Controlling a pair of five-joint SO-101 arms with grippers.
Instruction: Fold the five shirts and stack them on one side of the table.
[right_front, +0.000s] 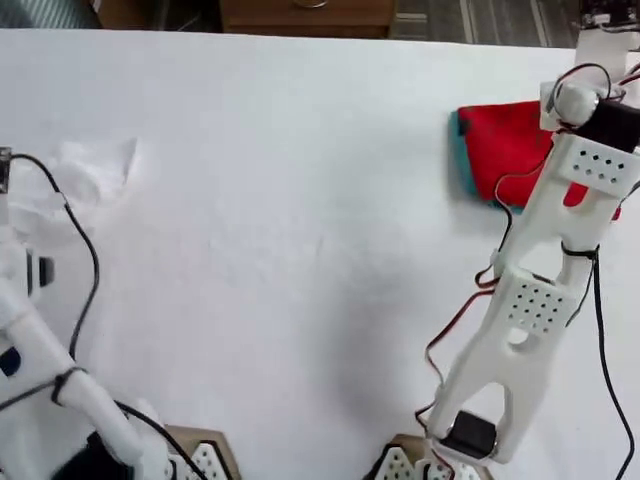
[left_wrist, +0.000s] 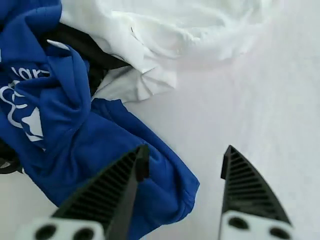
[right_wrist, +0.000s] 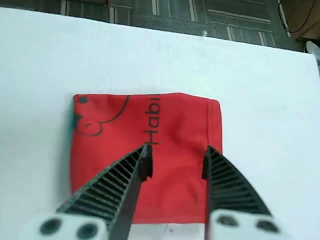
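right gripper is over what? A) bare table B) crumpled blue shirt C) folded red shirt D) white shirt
C: in the right wrist view the right gripper is open above the folded red shirt; the blue shirt lies by the left gripper.

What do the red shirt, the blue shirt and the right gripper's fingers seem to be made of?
Red shirt: matte knit or woven cloth, probably cotton; it lies folded flat and a stitched edge is visible.
Blue shirt: similar matte cloth, crumpled in soft folds, with white print.
Right gripper fingers: black and ribbed, probably hard plastic.
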